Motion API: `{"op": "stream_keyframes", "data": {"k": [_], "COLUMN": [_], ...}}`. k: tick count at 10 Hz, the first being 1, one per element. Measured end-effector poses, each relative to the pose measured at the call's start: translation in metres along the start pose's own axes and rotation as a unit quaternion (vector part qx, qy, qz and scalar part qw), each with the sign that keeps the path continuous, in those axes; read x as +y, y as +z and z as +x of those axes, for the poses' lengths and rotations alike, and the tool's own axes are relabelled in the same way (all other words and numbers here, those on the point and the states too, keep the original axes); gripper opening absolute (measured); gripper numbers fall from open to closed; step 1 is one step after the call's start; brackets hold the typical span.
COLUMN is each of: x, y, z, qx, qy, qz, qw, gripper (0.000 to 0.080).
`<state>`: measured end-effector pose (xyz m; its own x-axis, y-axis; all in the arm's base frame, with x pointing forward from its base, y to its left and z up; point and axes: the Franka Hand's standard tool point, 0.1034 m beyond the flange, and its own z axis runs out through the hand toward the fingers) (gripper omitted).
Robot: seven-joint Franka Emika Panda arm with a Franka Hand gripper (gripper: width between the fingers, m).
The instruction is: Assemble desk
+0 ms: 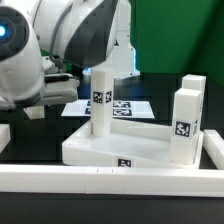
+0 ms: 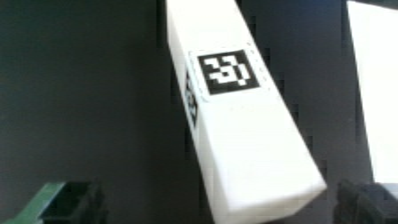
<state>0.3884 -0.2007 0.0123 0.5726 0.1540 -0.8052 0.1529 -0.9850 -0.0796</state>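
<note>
- Robot arm [image 1: 60, 45]: its white body fills the upper part of the exterior view's left, leaning in over the scene; a blue light shows at the far edge. The fingers [image 2: 63, 200] cannot be made out in the exterior view. In the wrist view only dark blurred tips show at the edges of the picture, well apart and clear of the white leg between them, so they stand released and spread wide.
- Marker board [image 1: 125, 108]: a flat white sheet with black tags, lying on the dark desk [image 1: 30, 120] behind the tabletop.
- Tabletop [image 1: 120, 148]: the large white tray-like slab lies flat in the middle, its long axis running across the exterior view from left to right; a small tag shows on its front rim.
- Centre leg [image 1: 100, 100]: a white block standing upright on the tabletop's rear left part, long axis vertical, one tag on each of the two sides seen. The wrist view shows a long white tagged leg close up, running slantwise through the picture.
- Right leg [image 1: 186, 120]: a second, thicker-looking white block, upright at the tabletop's right end, long axis vertical, tag low on its front face.
- Border rail [image 1: 110, 182]: a long white bar lies across the foreground, in front of the tabletop.
</note>
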Motion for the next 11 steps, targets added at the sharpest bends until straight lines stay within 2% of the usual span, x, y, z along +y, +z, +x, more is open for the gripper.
{"op": "stream_keyframes", "data": {"k": [4,11], "x": [-0.0075,-0.0026], "y": [0.0050,0.0073], "z": [0.0045,0.0050], "qx": [-0.005,-0.024], "qy": [0.000,0.003], "qz": [-0.003,0.003], "qw": [1.000,1.000], "gripper": [0.0648,0.0648]}}
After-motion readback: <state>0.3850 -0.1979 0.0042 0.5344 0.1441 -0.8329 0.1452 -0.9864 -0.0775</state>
